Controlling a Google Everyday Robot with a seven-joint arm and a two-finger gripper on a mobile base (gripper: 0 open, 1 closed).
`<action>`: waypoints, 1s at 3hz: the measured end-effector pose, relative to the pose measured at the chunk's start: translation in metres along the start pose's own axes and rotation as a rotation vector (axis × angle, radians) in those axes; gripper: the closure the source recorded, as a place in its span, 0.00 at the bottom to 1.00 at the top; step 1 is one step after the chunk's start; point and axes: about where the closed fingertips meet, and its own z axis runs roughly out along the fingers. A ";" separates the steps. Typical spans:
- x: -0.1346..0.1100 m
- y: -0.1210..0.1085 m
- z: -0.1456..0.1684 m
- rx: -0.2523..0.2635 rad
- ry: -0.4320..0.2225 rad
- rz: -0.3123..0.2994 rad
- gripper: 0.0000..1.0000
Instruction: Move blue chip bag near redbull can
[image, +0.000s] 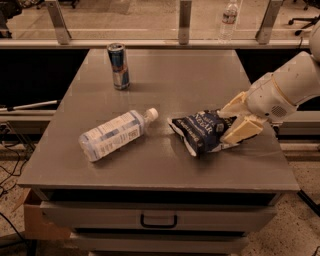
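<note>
The blue chip bag (196, 131) lies flat on the grey table (165, 80), right of centre, dark navy with white lettering. The redbull can (118, 66) stands upright at the table's far left, well away from the bag. My gripper (233, 120) comes in from the right on a white arm. Its two cream fingers (241, 131) are spread apart around the bag's right end, one on the far side and one on the near side. The bag still rests on the table.
A clear plastic water bottle (113, 135) with a white cap lies on its side left of the bag, between it and the can's side of the table. A drawer with a handle (158, 220) sits below the tabletop. Another bottle (229, 20) stands beyond the rail.
</note>
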 end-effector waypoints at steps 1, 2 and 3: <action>-0.005 -0.004 -0.005 0.025 0.004 -0.008 0.79; -0.013 -0.013 -0.025 0.084 0.013 -0.027 0.99; -0.026 -0.026 -0.054 0.171 0.036 -0.068 1.00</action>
